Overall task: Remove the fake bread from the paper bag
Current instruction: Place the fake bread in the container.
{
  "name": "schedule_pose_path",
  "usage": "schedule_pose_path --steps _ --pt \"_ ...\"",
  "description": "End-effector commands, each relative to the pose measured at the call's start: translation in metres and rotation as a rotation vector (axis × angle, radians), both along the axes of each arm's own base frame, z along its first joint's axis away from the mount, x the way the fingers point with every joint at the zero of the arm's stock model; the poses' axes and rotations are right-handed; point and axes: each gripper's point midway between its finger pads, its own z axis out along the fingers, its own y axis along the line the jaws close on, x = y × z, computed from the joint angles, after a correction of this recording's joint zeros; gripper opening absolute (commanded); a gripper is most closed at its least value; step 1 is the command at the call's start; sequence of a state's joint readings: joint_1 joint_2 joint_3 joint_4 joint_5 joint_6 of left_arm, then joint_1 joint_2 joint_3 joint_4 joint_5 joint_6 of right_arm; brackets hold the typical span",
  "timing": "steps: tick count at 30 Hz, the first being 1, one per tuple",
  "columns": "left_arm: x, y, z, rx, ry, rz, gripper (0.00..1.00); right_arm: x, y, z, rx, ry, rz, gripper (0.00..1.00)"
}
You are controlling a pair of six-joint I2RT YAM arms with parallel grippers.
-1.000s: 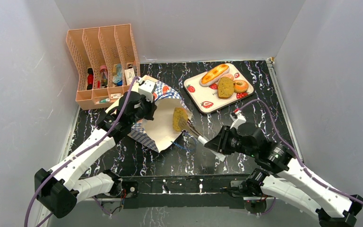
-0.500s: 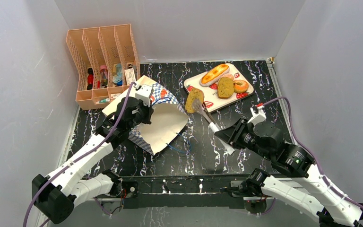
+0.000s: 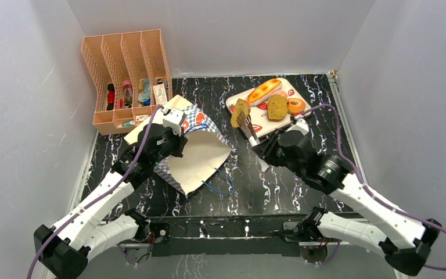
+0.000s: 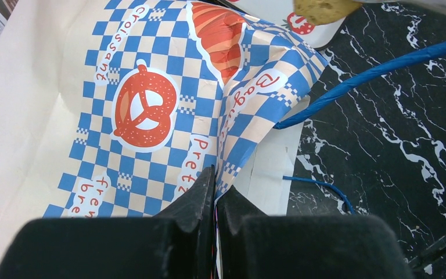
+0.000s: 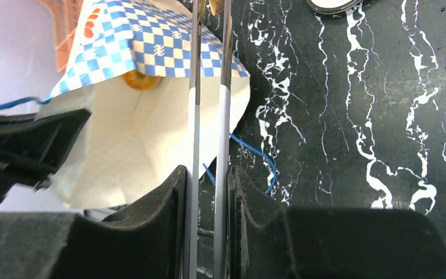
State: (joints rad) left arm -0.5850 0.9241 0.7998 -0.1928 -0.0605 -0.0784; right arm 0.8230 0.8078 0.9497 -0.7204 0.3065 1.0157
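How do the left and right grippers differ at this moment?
The left gripper pinches the paper bag by its checkered rim directly; the right gripper clamps metal tongs. The left gripper sits at the bag's mouth; the right gripper points toward the strawberry tray, its tongs holding a brown bread piece. Both are shut on something.

1. The black marble-patterned table top with white veins [image 3: 250,192] fills the floor of a white-walled booth.
2. A peach plastic file rack with four slots [image 3: 125,75] stands at the far left corner.
3. A cream paper bag with a blue-and-white checkered band [image 3: 200,154] lies on its side left of centre, its white inside facing near-right.
4. Its thin blue cord handles [image 3: 218,187] trail onto the table at the mouth.
5. A white strawberry-print tray [image 3: 262,123] sits far right of centre, apart from the bag.
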Motion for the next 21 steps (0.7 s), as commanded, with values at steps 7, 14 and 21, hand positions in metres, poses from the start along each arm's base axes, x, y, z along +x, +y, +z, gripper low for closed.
schedule_pose_path --steps 7,14,21 --pt "-0.018 -0.009 0.022 -0.047 -0.005 -0.094 0.0 0.09 0.018 0.036 0.083 -0.142 -0.068 0.0" --pt "-0.025 -0.009 0.024 -0.07 0.007 -0.098 0.0 0.138 0.02 0.014 0.131 -0.108 -0.025 0.0" --pt "-0.029 -0.007 0.025 -0.082 0.017 -0.094 0.0 0.169 0.037 0.002 0.159 -0.087 -0.013 0.0"
